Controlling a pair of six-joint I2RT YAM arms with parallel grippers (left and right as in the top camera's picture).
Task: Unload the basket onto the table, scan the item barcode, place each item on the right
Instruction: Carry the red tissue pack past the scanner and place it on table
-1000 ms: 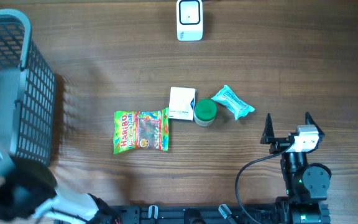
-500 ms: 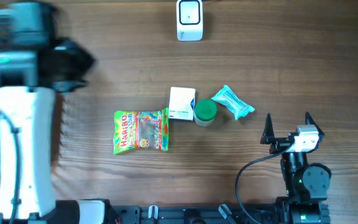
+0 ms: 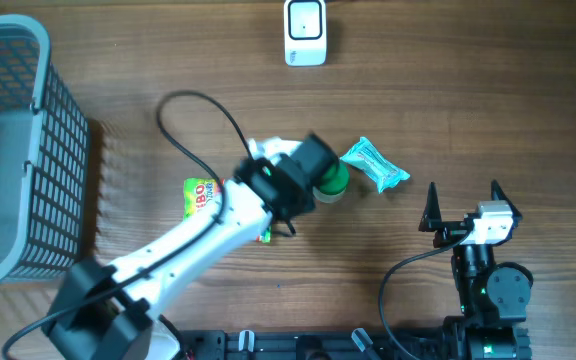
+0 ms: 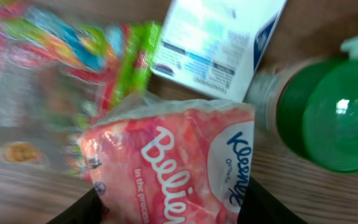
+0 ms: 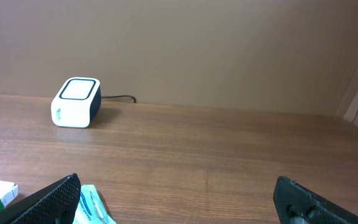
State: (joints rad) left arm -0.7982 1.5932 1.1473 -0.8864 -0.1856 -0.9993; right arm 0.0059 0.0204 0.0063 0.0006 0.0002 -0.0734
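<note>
Wooden table is filling the overhead view, and my left arm is reaching across it from the lower left toward the middle. My left gripper is hanging blurred over the cluster of goods there, covering part of the Haribo bag and sitting just beside the green-lidded jar. A teal packet is lying just right of the jar. The white scanner is standing at the far edge, well apart from the cluster, and the grey basket is sitting at the left edge. My right gripper is resting near the right edge, its jaws spread wide on nothing.

Through the left wrist camera, I am gripping a pink Kleenex tissue pack between my two dark fingers, one on each side of it. Beneath the pack the candy bag is showing at the left, a white box above, and the jar at the right.

Through the right wrist camera, my fingers are standing far apart at the bottom corners, and the scanner is facing me across bare wood, its cable trailing behind it.
</note>
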